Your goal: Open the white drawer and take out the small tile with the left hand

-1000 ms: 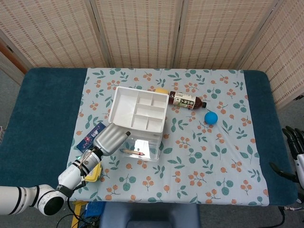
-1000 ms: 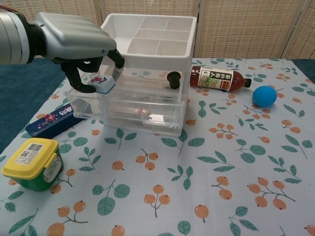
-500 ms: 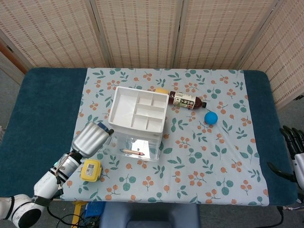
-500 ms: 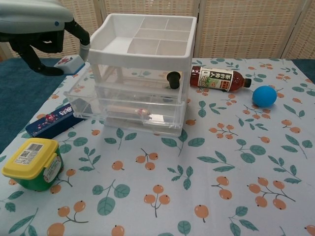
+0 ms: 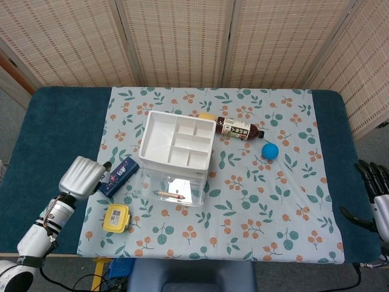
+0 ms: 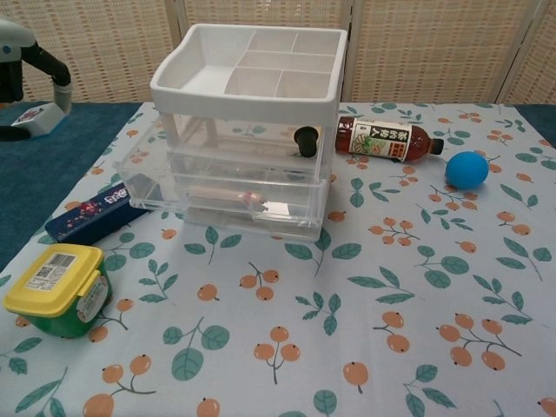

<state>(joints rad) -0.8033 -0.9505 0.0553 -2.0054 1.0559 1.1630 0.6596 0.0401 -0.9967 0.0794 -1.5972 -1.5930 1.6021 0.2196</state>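
Note:
The white drawer unit (image 5: 176,153) (image 6: 252,139) stands mid-table with one of its clear lower drawers pulled out to the left; a pencil (image 5: 169,194) lies in one. My left hand (image 5: 81,176) (image 6: 26,74) hangs over the blue cloth, left of the unit and apart from it. It pinches the small tile (image 6: 36,119), white with a blue edge, seen only in the chest view. My right hand (image 5: 375,190) stays at the table's far right edge, fingers apart and holding nothing.
A dark blue box (image 5: 119,175) (image 6: 94,212) lies left of the drawers, and a yellow-lidded green tub (image 5: 115,218) (image 6: 56,288) in front of it. A tea bottle (image 5: 238,129) (image 6: 387,140), blue ball (image 5: 270,151) (image 6: 467,169) and a yellow object (image 5: 206,115) sit behind and right.
My left hand has carried the tile out of the drawer, up and leftward, ending beyond the floral cloth's left edge. The right hand has barely moved.

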